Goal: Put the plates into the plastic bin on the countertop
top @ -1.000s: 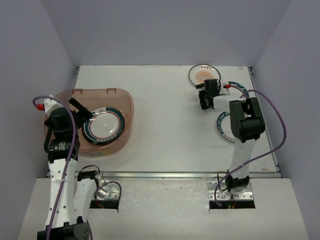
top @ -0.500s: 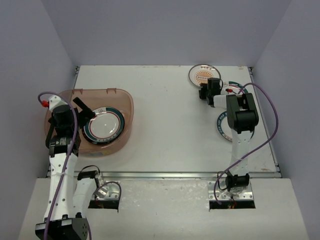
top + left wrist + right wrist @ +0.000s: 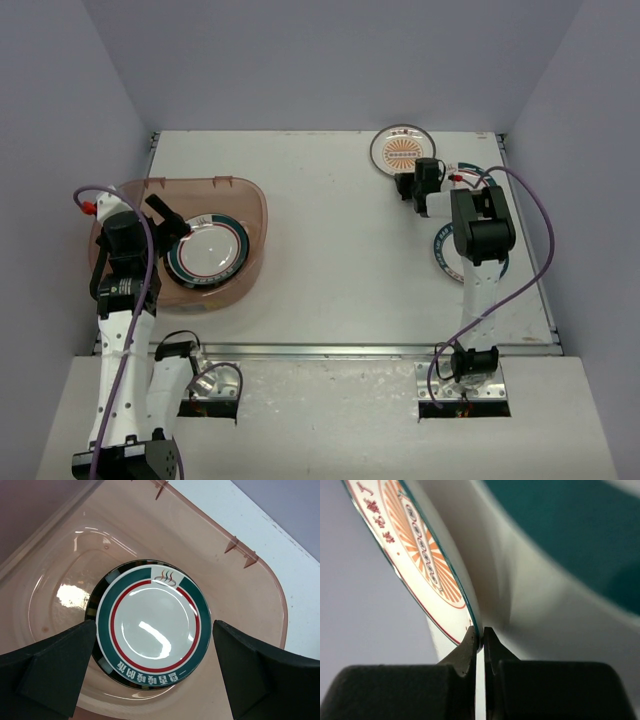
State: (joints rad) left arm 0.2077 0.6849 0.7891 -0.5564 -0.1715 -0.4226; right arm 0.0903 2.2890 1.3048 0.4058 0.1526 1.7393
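Inspector: Position of the right gripper (image 3: 481, 637)?

Operator: Right of centre, near the back edge of the countertop (image 3: 330, 260). Its two fingertips are clenched on the edge of the orange sunburst plate (image 3: 402, 152). In the wrist view the thin rim sits pinched between the tips, and the plate's face slants up and away to the left.

Inspector: Is that plate off the surface?

Operator: Cannot tell from either view.

Inspector: Left gripper (image 3: 165, 215)?

Operator: Released, fingers spread wide and holding nothing. It hangs over the plastic bin (image 3: 200, 182) at the left side of the countertop.

Inspector: Contents of the bin?

Operator: A teal-and-red plate (image 3: 152, 630) lies flat on the bin floor, directly below and between the two spread fingers, touching neither. A dark-rimmed plate (image 3: 93, 605) shows beneath it.

Inspector: Other plates?

Operator: Two teal-rimmed plates lie on the countertop, partly hidden under the right arm.
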